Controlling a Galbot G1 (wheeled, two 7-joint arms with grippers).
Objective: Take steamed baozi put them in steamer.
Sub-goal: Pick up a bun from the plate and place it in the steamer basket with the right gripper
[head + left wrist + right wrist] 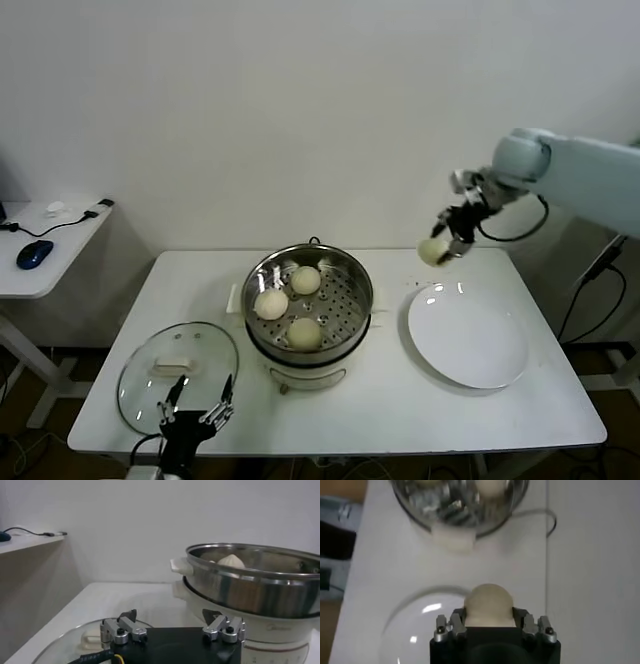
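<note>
Gripping the last baozi high above the plate, the right gripper clears the steamer rim; three buns sit inside. The left gripper waits spread wide by the lid.

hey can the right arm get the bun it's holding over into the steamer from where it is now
Probably yes. The right pincer is shut on a baozi, held in the air above the far rim of the white plate. The steamer stands uncovered with three buns inside, its glass lid aside, and nothing lies between.
</note>
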